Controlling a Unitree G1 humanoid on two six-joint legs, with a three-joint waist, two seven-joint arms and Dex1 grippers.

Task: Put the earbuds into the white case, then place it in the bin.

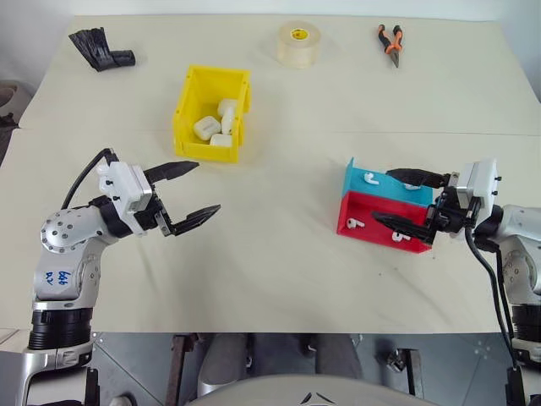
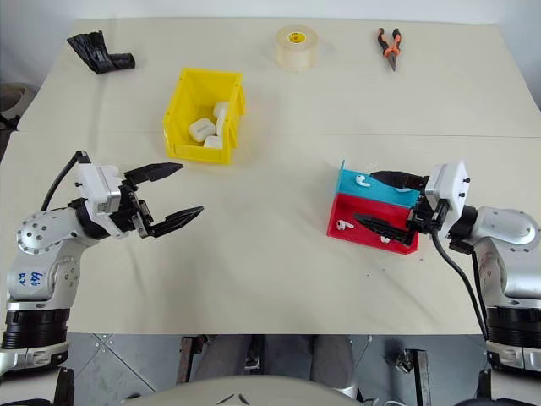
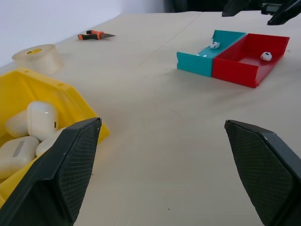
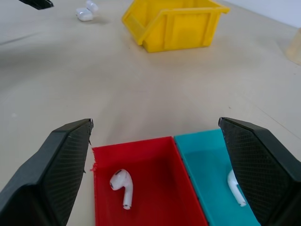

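Four tiny white earbuds lie at the right: two (image 4: pixel 122 186) in a red tray (image 4: pixel 150 165), two in the blue tray (image 4: pixel 207 155) beside it. My right gripper (image 1: pixel 382 196) hangs open just above these trays, holding nothing. The yellow bin (image 1: pixel 188 101) stands at mid-left with several white cases inside. In the right wrist view a small white case (image 4: pixel 84 12) lies on the bare table beyond the bin, seemingly with its lid open. My left gripper (image 1: pixel 207 186) is open and empty, in front of the bin and pointing toward the trays.
Along the table's far edge lie a roll of tape (image 1: pixel 298 44), orange-handled pliers (image 1: pixel 390 42) and a black object (image 1: pixel 101 49). Bare tabletop stretches between the bin and the trays.
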